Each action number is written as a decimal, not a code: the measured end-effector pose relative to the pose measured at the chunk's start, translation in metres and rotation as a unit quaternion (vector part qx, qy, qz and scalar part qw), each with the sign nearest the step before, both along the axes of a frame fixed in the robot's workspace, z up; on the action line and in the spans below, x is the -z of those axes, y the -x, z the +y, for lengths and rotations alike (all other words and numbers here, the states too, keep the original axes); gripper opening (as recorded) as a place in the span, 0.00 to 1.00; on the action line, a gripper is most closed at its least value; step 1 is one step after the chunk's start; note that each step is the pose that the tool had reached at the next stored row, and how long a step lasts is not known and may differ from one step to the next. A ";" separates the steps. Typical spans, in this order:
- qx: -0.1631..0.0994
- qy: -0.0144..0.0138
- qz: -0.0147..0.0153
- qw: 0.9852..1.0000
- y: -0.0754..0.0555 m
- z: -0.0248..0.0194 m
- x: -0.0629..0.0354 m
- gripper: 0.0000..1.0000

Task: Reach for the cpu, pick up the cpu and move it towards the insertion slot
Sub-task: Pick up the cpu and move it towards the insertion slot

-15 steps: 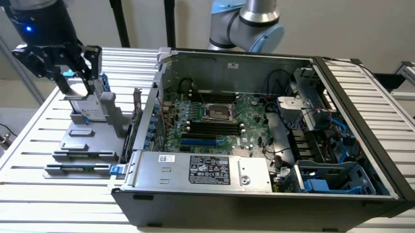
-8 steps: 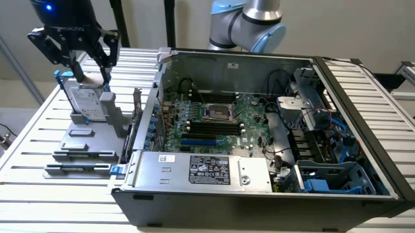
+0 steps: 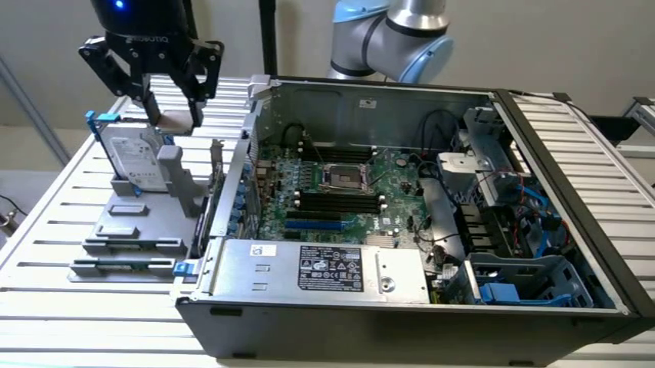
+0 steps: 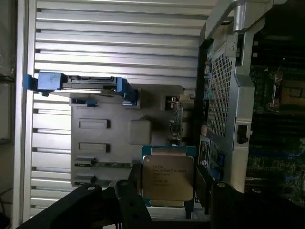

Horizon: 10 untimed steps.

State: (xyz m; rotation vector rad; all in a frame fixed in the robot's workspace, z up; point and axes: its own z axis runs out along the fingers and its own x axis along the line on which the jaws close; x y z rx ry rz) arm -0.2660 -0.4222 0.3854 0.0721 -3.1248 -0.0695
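Gripper [image 3: 172, 116] hangs above the grey parts holder [image 3: 133, 230], fingers spread wide around the cpu [image 4: 167, 177], and it looks like they've clamped its 2 edges, though I can't quite see the contact. It's well apart from the insertion slot [image 3: 343, 179] inside the open computer case [image 3: 409, 307].

Exterior view looks down from high front; wrist view hangs close, apparently straight down, sharing the grey fixture [image 3: 143, 222].
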 end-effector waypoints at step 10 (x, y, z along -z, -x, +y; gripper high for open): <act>0.000 0.000 0.000 1.000 -0.046 0.0022 -0.0034 0.55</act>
